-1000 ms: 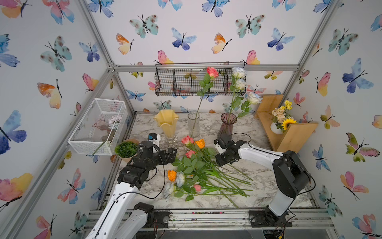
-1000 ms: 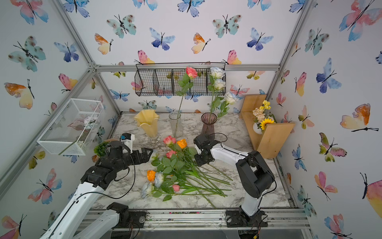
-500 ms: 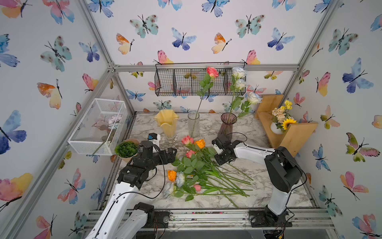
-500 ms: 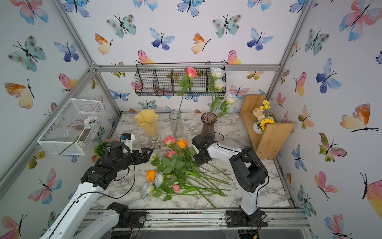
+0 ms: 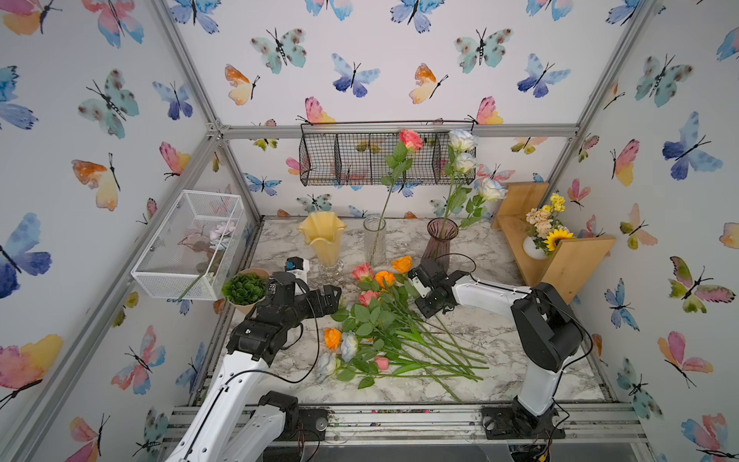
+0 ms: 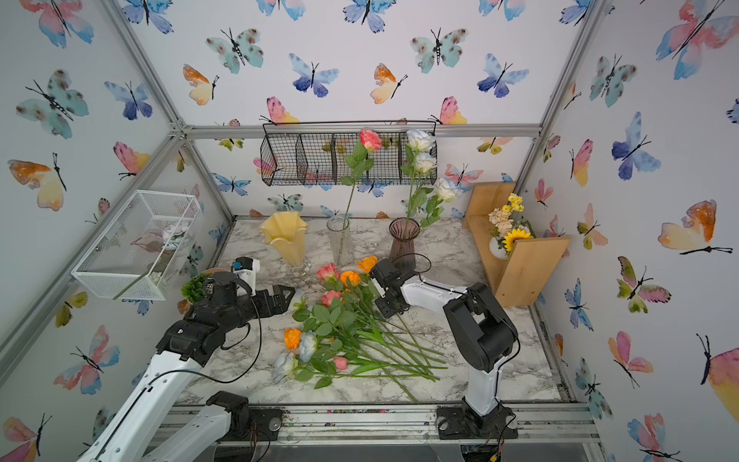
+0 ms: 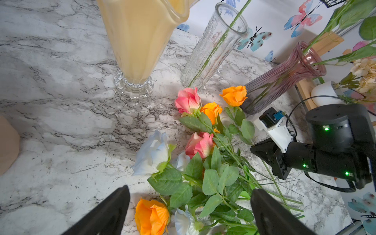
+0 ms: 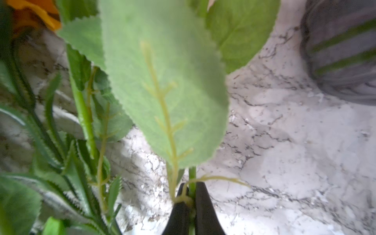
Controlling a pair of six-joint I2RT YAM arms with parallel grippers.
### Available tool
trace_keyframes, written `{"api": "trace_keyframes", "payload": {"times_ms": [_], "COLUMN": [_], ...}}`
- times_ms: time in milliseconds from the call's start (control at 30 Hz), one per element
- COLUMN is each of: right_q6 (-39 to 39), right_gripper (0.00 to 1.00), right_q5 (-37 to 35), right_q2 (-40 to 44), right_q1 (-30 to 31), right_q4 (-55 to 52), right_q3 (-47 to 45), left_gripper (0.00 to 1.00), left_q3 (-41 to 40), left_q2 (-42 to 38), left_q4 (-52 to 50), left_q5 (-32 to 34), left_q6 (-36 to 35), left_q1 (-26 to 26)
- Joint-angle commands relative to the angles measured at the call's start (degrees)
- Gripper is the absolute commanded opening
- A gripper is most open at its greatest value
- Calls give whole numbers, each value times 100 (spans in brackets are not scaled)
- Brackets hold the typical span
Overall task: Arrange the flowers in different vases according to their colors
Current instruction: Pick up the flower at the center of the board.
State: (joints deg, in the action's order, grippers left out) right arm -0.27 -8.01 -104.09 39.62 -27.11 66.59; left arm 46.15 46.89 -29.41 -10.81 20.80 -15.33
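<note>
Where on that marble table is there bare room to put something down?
Bare marble lies between the purple vase and the wooden shelf, and along the front rail before the loose flowers. The middle is crowded: that pile, the open left pincer beside it, the right pincer shut on one stem.

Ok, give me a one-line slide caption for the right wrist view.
Right gripper shut on a green stem, broad leaf close to the lens, purple vase nearby.

Succulent point(image 5: 244, 288) beside white basket point(image 5: 172, 256); sunflowers point(image 5: 558, 238) on wooden shelf point(image 5: 576, 262).
</note>
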Motion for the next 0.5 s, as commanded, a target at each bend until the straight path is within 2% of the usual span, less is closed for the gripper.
{"api": "trace_keyframes", "payload": {"times_ms": [0, 367, 467], "right_q6": [-243, -276, -275], "right_gripper": [2, 2, 2], "right_q5": [-416, -744, -850], "right_q2": [385, 1341, 1672], "right_q1": [81, 81, 81], "right_q4": [-83, 247, 765], "right_q3": [205, 311, 163], "left_gripper": [99, 99, 99], "left_q3": [-67, -62, -62], "left_q2": [4, -4, -29], "left_q4": [40, 40, 40], "left_q5": [8, 14, 26], "left_q6": [-51, -50, -49], "left_q1": [32, 31, 30]}}
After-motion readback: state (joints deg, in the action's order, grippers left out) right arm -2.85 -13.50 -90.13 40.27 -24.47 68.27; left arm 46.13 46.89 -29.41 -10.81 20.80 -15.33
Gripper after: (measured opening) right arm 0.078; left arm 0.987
